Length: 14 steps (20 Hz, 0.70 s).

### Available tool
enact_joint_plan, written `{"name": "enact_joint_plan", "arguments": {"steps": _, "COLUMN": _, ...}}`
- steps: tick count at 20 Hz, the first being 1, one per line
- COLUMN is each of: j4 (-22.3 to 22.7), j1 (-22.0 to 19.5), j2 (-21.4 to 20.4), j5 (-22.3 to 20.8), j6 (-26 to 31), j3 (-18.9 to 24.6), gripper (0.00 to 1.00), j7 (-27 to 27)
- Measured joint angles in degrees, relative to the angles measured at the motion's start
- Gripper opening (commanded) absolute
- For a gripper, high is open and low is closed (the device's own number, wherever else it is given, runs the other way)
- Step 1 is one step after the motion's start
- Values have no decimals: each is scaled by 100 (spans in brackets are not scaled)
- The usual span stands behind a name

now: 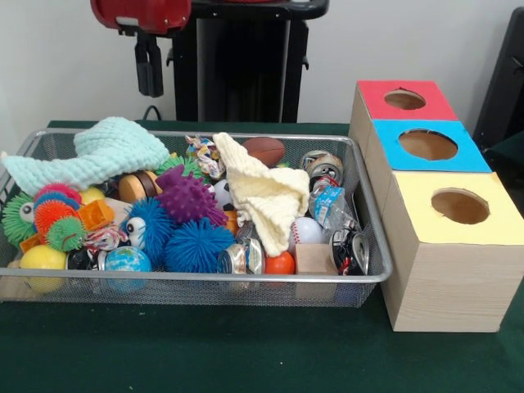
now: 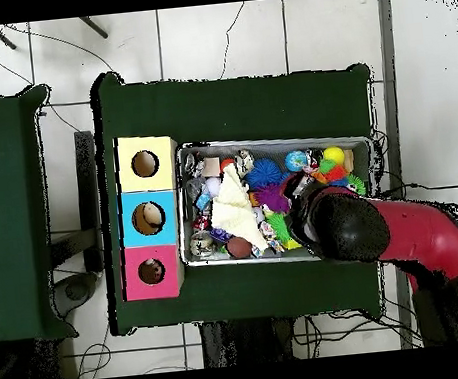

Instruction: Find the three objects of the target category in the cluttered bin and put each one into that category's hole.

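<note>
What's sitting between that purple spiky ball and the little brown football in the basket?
In the front view, a cream knitted cloth is draped between the purple spiky ball and the brown football, with a crumpled wrapper just beyond the ball.

No text, label, brand or number can be read anywhere. The crinkled wrappers (image 1: 331,202) at about three o'clock in the wire bin (image 1: 372,246) may carry print, but it is too small to make out.
</note>
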Motion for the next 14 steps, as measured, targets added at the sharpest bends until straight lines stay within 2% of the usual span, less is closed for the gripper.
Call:
{"name": "enact_joint_plan", "arguments": {"steps": 6, "j4": -51, "j1": 7, "j2": 197, "j5": -202, "j6": 0, "j3": 90, "gripper": 0, "j7": 0}}
{"name": "enact_joint_plan", "arguments": {"steps": 7, "j4": -57, "j1": 5, "j2": 232, "j5": -232, "j6": 0, "j3": 106, "gripper": 100, "j7": 0}}
{"name": "enact_joint_plan", "arguments": {"steps": 14, "j4": -30, "j1": -165, "j2": 273, "j5": -337, "j6": -1, "j3": 363, "gripper": 100, "j7": 0}}
